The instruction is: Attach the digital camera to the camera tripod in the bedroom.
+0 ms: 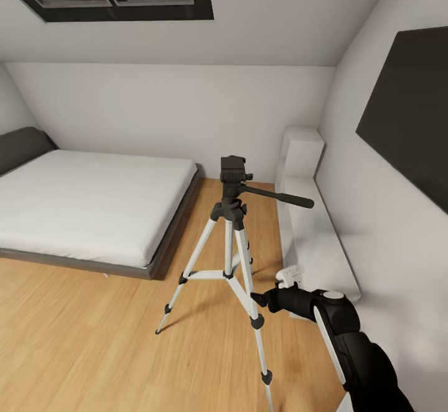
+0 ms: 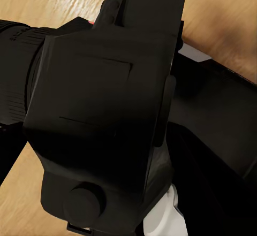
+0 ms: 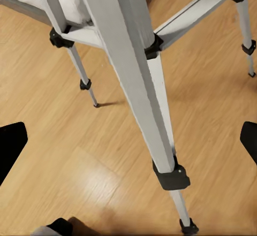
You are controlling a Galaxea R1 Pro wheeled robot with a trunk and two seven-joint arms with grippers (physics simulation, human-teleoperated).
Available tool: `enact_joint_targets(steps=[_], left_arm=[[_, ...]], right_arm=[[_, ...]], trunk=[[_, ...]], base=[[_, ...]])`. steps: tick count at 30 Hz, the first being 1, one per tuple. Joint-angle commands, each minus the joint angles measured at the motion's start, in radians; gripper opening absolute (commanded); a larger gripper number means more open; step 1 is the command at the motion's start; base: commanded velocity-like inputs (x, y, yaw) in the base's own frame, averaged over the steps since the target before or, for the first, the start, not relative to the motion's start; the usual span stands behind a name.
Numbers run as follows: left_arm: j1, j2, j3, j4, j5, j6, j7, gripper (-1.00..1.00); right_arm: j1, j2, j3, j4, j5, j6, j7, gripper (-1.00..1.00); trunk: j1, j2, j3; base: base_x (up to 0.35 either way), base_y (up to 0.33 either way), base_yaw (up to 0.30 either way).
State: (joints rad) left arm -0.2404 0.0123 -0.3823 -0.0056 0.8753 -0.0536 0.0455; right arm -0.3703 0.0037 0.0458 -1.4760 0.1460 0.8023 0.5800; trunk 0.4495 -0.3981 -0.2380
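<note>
Apparently gripped by the left hand (image 2: 115,11), digital camera (image 2: 96,123); camera tripod (image 1: 231,238) upright.

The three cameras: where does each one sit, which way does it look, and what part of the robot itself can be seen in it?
Head view: from the robot's head, looking forward and down at the camera tripod, the bed and the wooden floor; the right arm shows.
Left wrist view: on the left arm, close against a black boxy object, floor behind.
Right wrist view: on the right arm, looking at a tripod leg; dark fingertips at the edges.
Shared: head and right wrist views both show the tripod and floor.
</note>
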Motion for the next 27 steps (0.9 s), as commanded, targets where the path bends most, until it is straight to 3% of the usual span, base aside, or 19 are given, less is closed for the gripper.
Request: enact_joint_targets(steps=[1,8,20,27], left_arm=[[0.0,0.0,-0.008,0.0,0.005,-0.002,0.002,-1.0],[0.0,0.0,-0.008,0.0,0.004,-0.002,0.002,-1.0],[0.0,-0.001,-0.009,0.0,0.005,-0.002,0.002,-1.0],[0.0,-0.003,-0.009,0.0,0.005,-0.002,0.002,-1.0]], right_arm=[[-0.001,0.0,0.004,0.002,0.011,0.003,0.01,1.0],[-0.001,0.001,0.023,0.015,0.006,0.001,0.018,1.0],[-0.001,0.028,0.025,0.016,0.006,-0.05,0.015,1.0],[-0.001,0.108,0.018,0.018,0.007,-0.155,0.005,1.0]], trunk=[[0.001,-0.002,-0.002],[0.001,-0.002,-0.002],[0.001,-0.002,-0.002],[0.001,-0.002,-0.002]], base=[[0.0,0.0,0.0],[0.0,0.0,0.0],[0.0,0.0,0.0],[0.0,0.0,0.0]])
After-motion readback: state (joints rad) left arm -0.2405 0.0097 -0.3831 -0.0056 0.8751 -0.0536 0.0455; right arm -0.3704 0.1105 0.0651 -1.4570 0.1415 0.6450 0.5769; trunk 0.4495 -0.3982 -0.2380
